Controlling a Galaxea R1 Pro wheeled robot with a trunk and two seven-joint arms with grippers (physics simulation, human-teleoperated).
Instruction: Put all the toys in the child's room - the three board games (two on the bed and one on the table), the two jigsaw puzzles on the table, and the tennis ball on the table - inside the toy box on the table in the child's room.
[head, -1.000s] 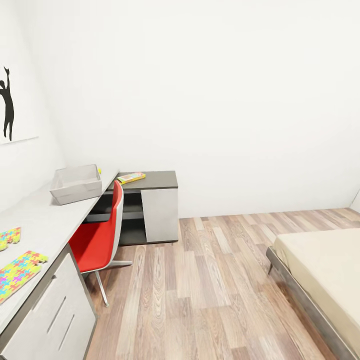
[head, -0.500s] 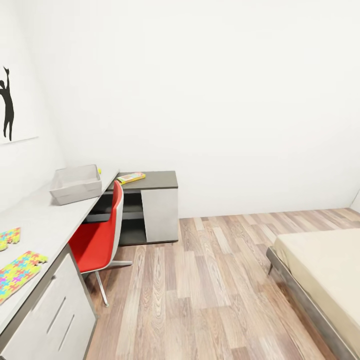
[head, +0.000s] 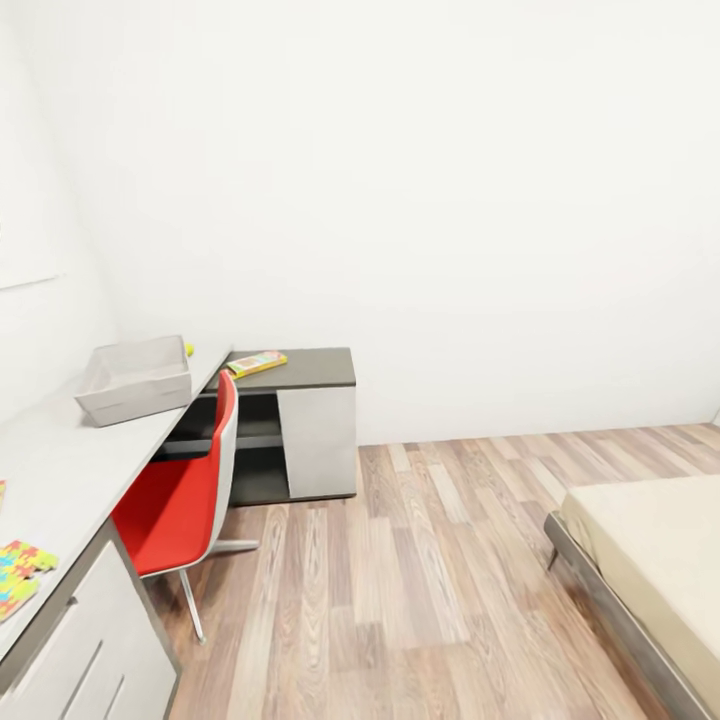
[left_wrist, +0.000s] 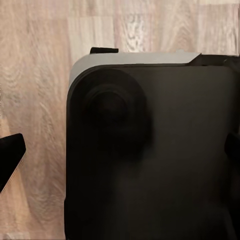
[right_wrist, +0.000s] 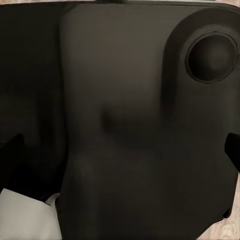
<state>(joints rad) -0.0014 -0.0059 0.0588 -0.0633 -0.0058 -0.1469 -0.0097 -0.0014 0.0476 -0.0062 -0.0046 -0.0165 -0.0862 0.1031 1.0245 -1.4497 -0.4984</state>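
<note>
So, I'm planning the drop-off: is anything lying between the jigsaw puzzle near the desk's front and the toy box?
Nothing visible does. Bare white table runs from the jigsaw puzzle to the toy box. The red chair stands beside the desk, not on it.

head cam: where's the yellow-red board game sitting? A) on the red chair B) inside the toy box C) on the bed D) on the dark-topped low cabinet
D: the board game lies flat on the dark top of the low cabinet, beyond the end of the table and apart from the toy box.
</note>
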